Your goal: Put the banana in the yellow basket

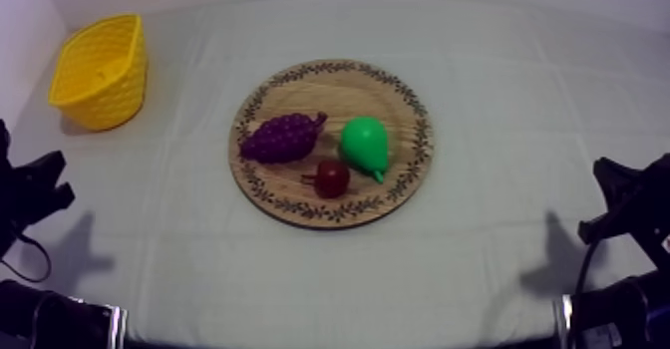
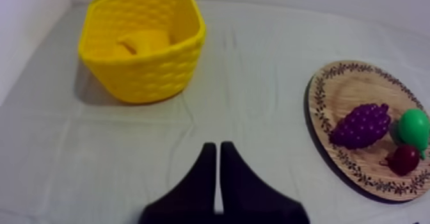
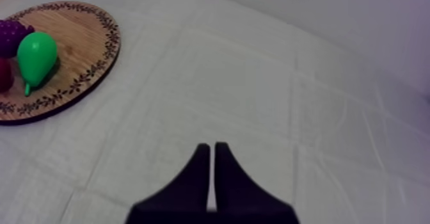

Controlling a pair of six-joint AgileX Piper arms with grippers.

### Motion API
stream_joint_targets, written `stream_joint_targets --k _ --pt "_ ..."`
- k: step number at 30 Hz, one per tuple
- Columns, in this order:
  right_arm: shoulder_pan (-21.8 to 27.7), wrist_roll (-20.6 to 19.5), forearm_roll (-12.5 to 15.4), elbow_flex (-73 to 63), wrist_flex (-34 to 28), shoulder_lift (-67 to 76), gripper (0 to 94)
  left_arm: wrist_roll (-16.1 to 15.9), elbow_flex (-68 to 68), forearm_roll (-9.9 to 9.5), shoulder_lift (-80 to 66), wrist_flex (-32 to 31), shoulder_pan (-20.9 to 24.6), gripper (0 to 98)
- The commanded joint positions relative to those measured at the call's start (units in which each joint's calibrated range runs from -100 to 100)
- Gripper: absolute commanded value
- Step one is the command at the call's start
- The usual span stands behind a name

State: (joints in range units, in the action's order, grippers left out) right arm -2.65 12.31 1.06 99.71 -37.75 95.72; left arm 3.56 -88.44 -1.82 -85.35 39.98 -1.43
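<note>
My left gripper [image 2: 214,146] has its two black fingers pressed together on nothing, raised well over the bare cloth [image 2: 256,118] and pointing between basket and board. My right gripper [image 3: 211,147] is likewise pressed together and empty, over cloth well apart from the board's edge.

Ahead of the left fingers stands the yellow basket [image 2: 144,79]. Inside it lies a yellow piece that I take for the banana [image 2: 144,42], towards the far wall. Off to the side, the round wooden board [image 2: 358,89] carries the bunch of grapes [image 2: 361,125], the green pear [image 2: 414,127] and the small red fruit [image 2: 403,159], those three and nothing else.

I judge the task complete, with nothing left to grasp. The best handling now is to park both arms low at their own sides. If I move at all, I should lift before traversing, so no finger nudges the basket's rim or the fruit.
</note>
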Motion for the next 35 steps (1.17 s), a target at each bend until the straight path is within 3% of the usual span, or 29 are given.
stream_joint_targets --k 1,8,18,35 --pt "-0.03 -0.02 -0.01 -0.05 0.01 0.03 0.6 0.08 -3.55 -0.07 -2.99 0.07 0.05 0.2" --pt "-0.03 0.02 -0.01 -0.05 0.01 0.03 0.6 -1.17 -9.24 0.04 -7.93 -2.81 -0.14 0.1" --pt "-0.1 0.0 -0.01 -0.05 0.01 0.03 0.6 5.68 -10.75 -0.1 -12.19 -5.62 -0.57 0.1" --pt "-0.11 -0.02 -0.01 -0.05 0.01 0.03 0.6 6.29 -11.11 -0.15 -14.64 -6.42 -1.52 0.1"
